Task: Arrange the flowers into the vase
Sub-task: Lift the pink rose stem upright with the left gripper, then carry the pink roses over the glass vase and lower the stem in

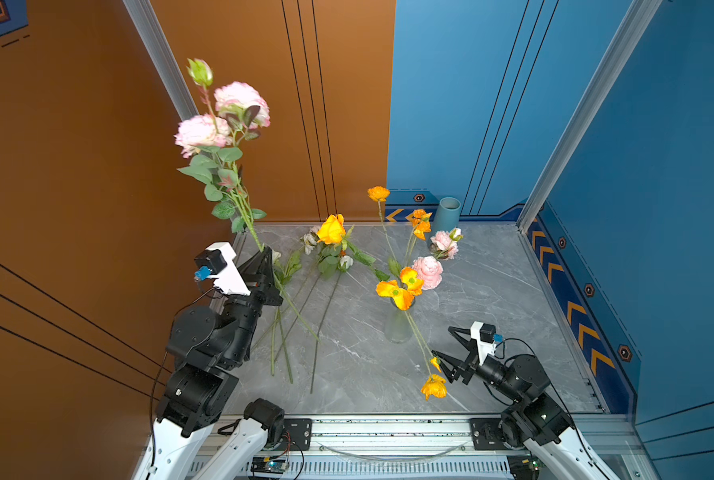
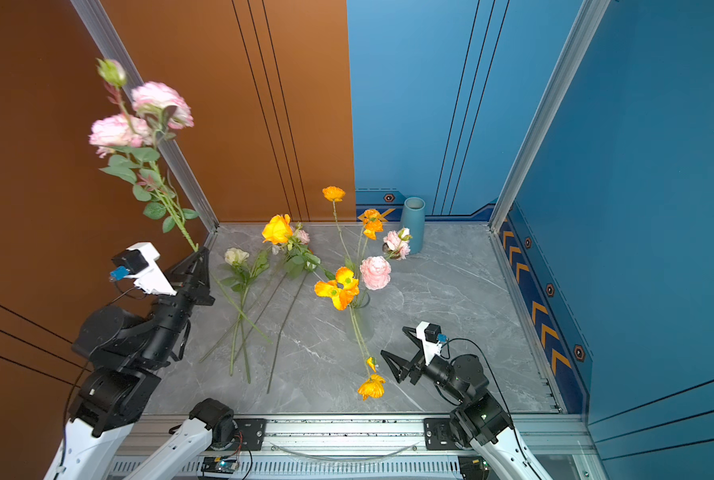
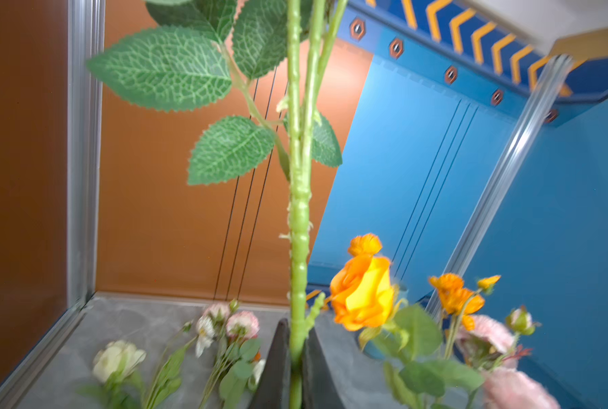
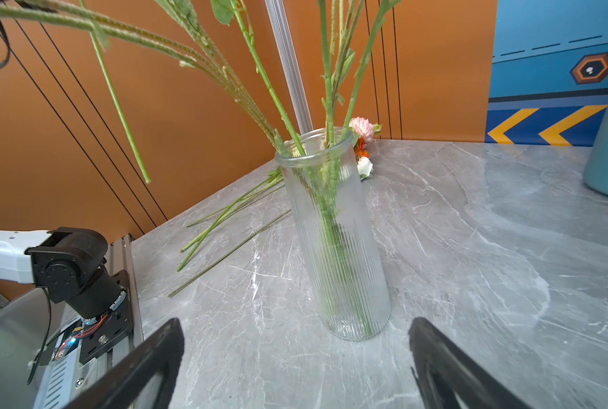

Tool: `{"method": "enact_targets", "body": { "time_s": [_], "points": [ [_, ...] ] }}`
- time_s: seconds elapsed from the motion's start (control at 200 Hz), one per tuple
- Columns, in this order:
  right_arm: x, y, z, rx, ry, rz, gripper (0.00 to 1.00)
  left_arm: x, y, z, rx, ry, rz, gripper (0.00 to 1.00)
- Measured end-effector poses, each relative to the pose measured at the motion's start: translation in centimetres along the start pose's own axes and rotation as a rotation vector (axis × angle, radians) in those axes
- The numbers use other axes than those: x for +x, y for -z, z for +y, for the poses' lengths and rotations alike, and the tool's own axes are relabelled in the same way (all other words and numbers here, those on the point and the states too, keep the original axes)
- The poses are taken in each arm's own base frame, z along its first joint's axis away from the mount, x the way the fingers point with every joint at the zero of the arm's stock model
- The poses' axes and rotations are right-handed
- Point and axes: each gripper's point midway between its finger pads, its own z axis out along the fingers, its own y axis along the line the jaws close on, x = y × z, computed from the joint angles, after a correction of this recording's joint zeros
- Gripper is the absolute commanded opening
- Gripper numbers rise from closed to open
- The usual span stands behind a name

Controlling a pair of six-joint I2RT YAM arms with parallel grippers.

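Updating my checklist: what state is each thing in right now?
Left end effector: shut on the pink rose stem, raised.
Right end effector: open, empty.
Glass vase: upright, holding several stems.
Blue vase: upright, by the back wall.
Loose flowers: lying on the table.

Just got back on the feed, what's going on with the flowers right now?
The left gripper is shut on the stem of a pink rose spray, holding it blooms-up in the air at the left edge of the table. The right gripper is open and empty, facing the glass vase, which already holds several stems with orange and pink blooms. More flowers lie loose on the table.
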Motion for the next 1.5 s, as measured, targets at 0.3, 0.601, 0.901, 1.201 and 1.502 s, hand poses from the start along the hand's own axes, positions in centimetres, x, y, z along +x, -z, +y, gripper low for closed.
{"method": "enact_targets", "body": {
  "time_s": [0.3,0.601,0.901,1.201,1.502],
  "points": [
    [0.6,-0.3,-0.3,0.008,-0.011,0.027,1.0,-1.2,-2.4,-3.0,0.165,0.189,-0.169,0.0],
    [-0.3,0.0,0.1,-0.003,0.004,-0.011,1.0,3.1,-4.7,-11.4,0.404,0.153,-0.131,0.0],
    [-0.3,0.0,0.1,-0.003,0.004,-0.011,1.0,3.9,-5.3,-14.7,0.453,0.058,-0.19,0.0],
    [-0.3,0.0,0.0,-0.001,0.004,-0.011,1.0,4.8,-6.5,-15.6,0.443,0.032,-0.216,0.0],
    [0.1,-0.1,-0.1,0.003,-0.002,0.005,1.0,6.5,-6.6,-16.4,0.439,0.07,-0.233,0.0]
  ]
}}
